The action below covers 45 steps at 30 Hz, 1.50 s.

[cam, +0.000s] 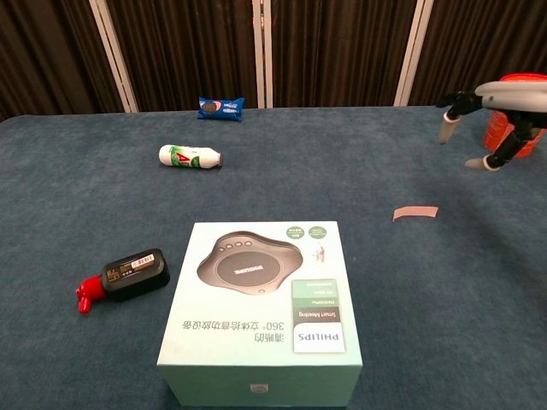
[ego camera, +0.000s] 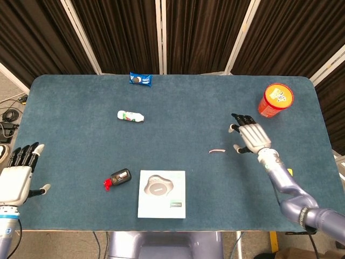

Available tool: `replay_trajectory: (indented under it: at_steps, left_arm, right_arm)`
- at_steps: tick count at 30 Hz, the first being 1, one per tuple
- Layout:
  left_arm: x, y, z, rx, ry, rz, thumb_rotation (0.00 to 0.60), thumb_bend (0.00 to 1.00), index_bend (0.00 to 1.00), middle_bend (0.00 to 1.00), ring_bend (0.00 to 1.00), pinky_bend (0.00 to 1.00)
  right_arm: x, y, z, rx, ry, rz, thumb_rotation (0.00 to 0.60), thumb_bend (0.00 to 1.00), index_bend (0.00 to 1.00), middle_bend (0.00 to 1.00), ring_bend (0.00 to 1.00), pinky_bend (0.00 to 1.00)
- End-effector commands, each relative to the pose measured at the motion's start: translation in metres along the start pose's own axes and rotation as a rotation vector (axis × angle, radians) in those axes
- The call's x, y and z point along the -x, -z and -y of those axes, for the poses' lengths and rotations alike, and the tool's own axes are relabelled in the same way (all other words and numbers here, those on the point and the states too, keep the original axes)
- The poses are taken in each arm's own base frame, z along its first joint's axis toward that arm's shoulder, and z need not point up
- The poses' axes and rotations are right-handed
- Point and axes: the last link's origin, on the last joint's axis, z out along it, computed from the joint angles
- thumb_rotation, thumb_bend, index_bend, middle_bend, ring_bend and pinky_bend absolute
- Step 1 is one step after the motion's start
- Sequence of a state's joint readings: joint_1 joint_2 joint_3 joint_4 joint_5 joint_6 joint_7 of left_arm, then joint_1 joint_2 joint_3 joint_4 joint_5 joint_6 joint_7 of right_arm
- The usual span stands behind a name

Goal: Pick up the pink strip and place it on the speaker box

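**Right hand spread above the counter, near the pink strip**

The right hand [ego camera: 251, 138] hangs over the blue counter [ego camera: 75, 151] with its fingers spread and nothing in them. It is just to the right of the pink strip [ego camera: 216, 151], not touching it. In the chest view the same hand [cam: 496, 115] is high at the right edge, above the strip [cam: 415, 212].

The pink strip stands on its long edge on the counter. Its long axis goes left to right, and the right end is a little higher in the head view. It is well apart from the speaker box [ego camera: 161, 193], which stands near the front edge.

The left hand [ego camera: 19, 175] is at the far left edge of the counter, fingers apart and holding nothing.
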State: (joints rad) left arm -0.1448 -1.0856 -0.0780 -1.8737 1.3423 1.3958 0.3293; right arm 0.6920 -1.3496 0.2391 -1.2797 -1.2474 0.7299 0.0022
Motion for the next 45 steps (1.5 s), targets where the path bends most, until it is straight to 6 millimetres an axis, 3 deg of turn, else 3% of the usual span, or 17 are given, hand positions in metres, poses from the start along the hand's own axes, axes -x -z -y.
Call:
replay_trajectory:
  at_steps: [1,6,21,34,40,45]
  left_arm:
    - [0.004,-0.005,0.001,-0.013,-0.010,0.014,0.600,0.00,0.00,0.00,0.00,0.00]
    - [0.008,-0.007,0.002,-0.021,-0.015,0.030,0.600,0.00,0.00,0.00,0.00,0.00]
    - [0.007,-0.007,0.003,-0.020,-0.003,0.037,0.600,0.00,0.00,0.00,0.00,0.00]
    - [0.009,-0.008,0.004,-0.026,-0.007,0.041,0.600,0.00,0.00,0.00,0.00,0.00]
    - [0.010,-0.009,0.003,-0.025,-0.008,0.047,0.600,0.00,0.00,0.00,0.00,0.00]
    - [0.010,-0.009,0.001,-0.016,0.000,0.053,0.600,0.00,0.00,0.00,0.00,0.00]
  right_arm:
    - [0.027,-0.018,0.010,-0.012,0.053,0.076,0.600,0.26,0.38,0.00,0.00,0.00]
    - [0.042,-0.023,0.015,-0.014,0.027,0.098,0.600,0.26,0.42,0.00,0.00,0.00]
    - [0.065,-0.031,0.020,-0.029,0.047,0.096,0.600,0.30,0.49,0.00,0.00,0.00]
    - [0.072,-0.038,0.019,-0.022,0.058,0.096,0.600,0.43,0.62,0.01,0.00,0.00]
    - [0.068,-0.037,0.020,-0.036,0.062,0.076,0.600,0.46,0.64,0.02,0.00,0.00]
    - [0.032,-0.021,0.040,-0.166,0.105,-0.019,0.600,0.46,0.64,0.02,0.00,0.00]
